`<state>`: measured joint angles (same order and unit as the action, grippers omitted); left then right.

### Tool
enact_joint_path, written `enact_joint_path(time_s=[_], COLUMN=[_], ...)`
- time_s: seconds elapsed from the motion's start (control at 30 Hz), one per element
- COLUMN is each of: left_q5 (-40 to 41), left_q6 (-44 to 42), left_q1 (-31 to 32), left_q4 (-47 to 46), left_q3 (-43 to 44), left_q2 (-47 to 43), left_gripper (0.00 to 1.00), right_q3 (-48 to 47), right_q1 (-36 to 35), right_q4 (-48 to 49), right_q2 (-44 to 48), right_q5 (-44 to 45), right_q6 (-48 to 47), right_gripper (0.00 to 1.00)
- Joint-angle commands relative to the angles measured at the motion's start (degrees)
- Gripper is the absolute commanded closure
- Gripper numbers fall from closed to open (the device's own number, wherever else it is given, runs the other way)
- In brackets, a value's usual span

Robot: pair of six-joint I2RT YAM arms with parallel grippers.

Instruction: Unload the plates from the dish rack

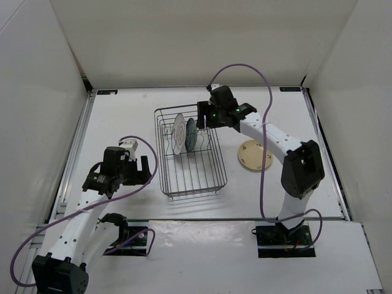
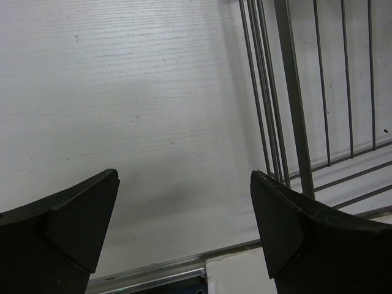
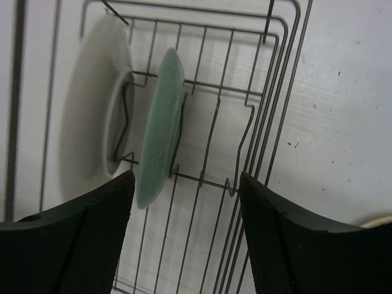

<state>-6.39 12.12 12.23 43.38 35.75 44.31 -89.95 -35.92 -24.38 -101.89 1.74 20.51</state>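
The grey wire dish rack [image 1: 196, 177] stands mid-table. A white patterned plate [image 1: 179, 133] and a teal-blue plate [image 1: 190, 135] stand upright in its far end. The small tan plate [image 1: 254, 155] lies flat on the table right of the rack. My right gripper [image 1: 202, 114] is open and empty above the rack's far right corner, close to the teal plate [image 3: 158, 131]; the white plate [image 3: 92, 104] stands left of it. My left gripper [image 1: 144, 168] is open and empty, low over the table just left of the rack [image 2: 294, 92].
White walls enclose the table on three sides. A metal strip [image 2: 153, 272] marks the table's near edge. A purple cable [image 1: 263, 110] loops over the right arm, above the tan plate.
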Motion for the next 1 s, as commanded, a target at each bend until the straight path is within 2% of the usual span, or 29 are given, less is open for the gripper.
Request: enact_joint_path(time_s=[0.0,0.2,0.37,0.5,0.77,0.97], left_q5=[-1.2,-1.5,-1.9,-2.0,-2.0,-2.0], left_q6=[-0.5,-0.3,-0.4,-0.4,-0.4,-0.4], left_q1=[0.2,0.3,0.3,0.3,0.3,0.3], left_q4=[0.0,-0.1,-0.2,-0.3,-0.2,-0.2], left_q3=[2.5,2.5,2.3,2.4,2.3,2.4], left_q2=[-0.5,-1.2,-1.4,-1.9,-2.3,-2.1], left_gripper=[0.01,0.01,0.01,0.01,0.01,0.01], right_q3=[-2.6,-3.4,-3.6,-3.4,-1.4,-3.0], right_q1=[-1.2,-4.4,-5.9,-6.4,-7.4,-7.6], right_q4=[-1.5,-1.7,-2.6,-2.2,-1.1,-1.7], right_q2=[-1.4,-4.9,-2.8,-1.0,0.6,-1.6], right_q5=[1.5,4.1,10.8,12.6,12.9,12.1], right_q6=[-0.9,-0.6,0.2,-0.2,-0.4,0.0], right_gripper=[0.28,0.28,0.29,0.29,0.29,0.31])
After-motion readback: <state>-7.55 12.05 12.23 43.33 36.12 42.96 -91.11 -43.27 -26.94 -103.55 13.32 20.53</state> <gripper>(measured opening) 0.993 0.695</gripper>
